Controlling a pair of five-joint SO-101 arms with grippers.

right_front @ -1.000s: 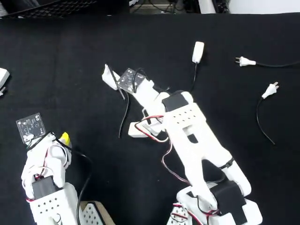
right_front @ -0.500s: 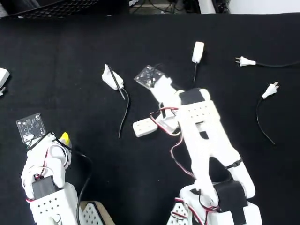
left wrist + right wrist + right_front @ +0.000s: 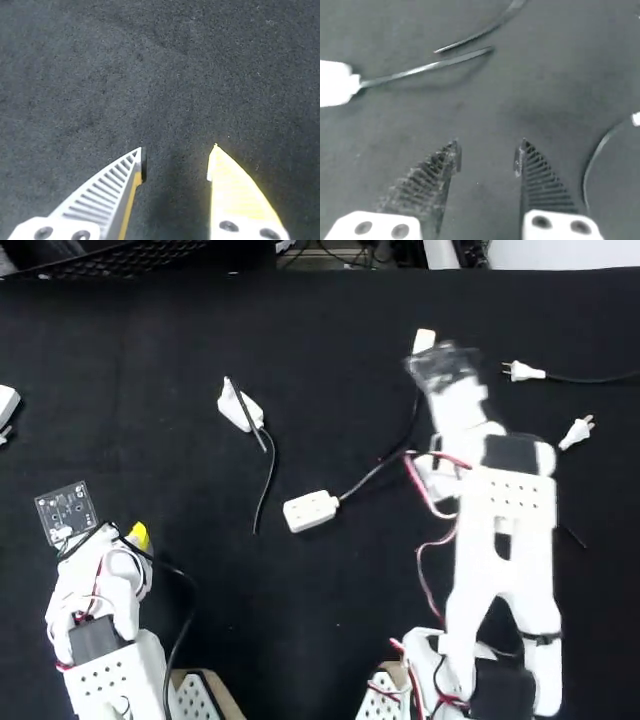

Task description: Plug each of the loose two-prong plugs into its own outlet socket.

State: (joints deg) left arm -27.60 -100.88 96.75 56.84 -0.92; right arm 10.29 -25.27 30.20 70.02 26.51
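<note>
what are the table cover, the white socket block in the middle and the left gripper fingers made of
Table cover: looks like black fabric or felt, matte, with a fine grainy nap.
Socket block: likely hard white plastic, smooth with rounded corners.
Fingers of the left gripper: probably printed plastic, one yellow, one pale grey with ribbed ridges.

On the black table (image 3: 120, 340) lie a white outlet socket (image 3: 310, 511) and loose two-prong plugs (image 3: 523, 370).
</note>
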